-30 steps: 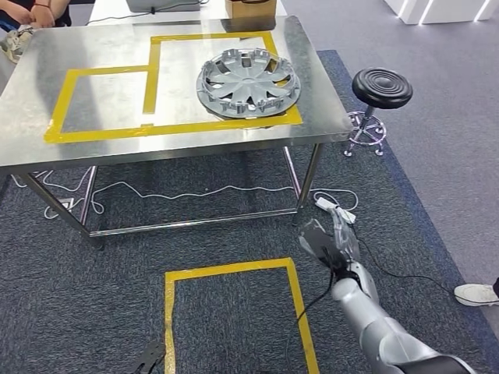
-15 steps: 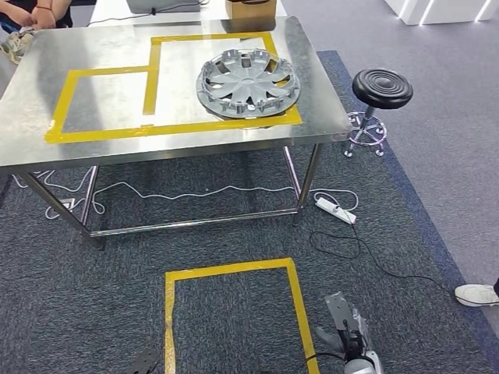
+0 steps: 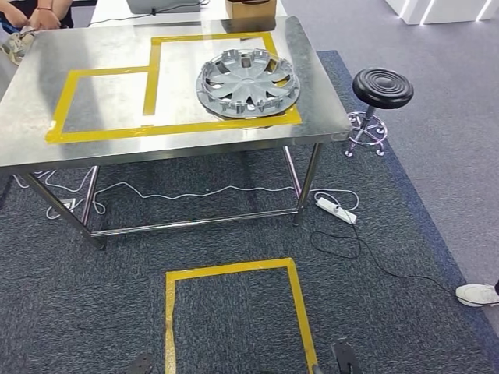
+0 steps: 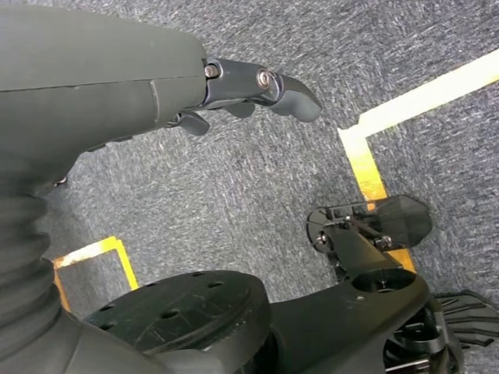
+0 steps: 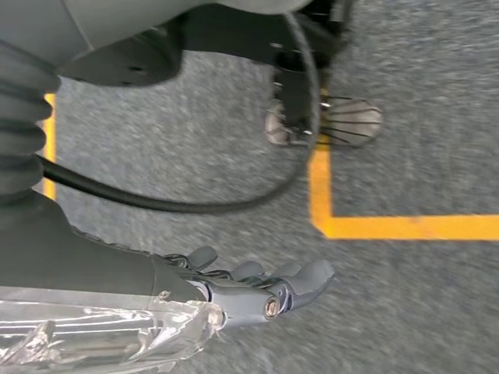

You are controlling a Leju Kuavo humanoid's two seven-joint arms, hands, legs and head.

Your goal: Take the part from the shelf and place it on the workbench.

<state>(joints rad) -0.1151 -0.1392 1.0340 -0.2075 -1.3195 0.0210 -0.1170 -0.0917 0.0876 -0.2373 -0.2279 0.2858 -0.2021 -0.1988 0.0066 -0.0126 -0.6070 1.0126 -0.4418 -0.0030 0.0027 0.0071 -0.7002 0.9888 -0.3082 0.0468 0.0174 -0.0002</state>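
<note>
The head camera is looking down from high at the counter (image 3: 176, 148); both wrist cameras are facing the taped carpet (image 4: 235, 195) closely.

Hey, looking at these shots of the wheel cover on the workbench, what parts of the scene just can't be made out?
- Cardboard box behind the wheel cover: head view, cut off by the top edge.
- Person's shoe: head view, the rest is past the right edge.
- Right hand: right wrist view, blurred, partly behind clear plastic.
- Left hand: left wrist view, fingers mostly behind its cover.

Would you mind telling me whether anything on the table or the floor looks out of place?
One thing: the hubcap lies across the yellow tape outline on the table, its near right edge overhanging the tape. A power strip and loose cables trail on the carpet below.
</note>
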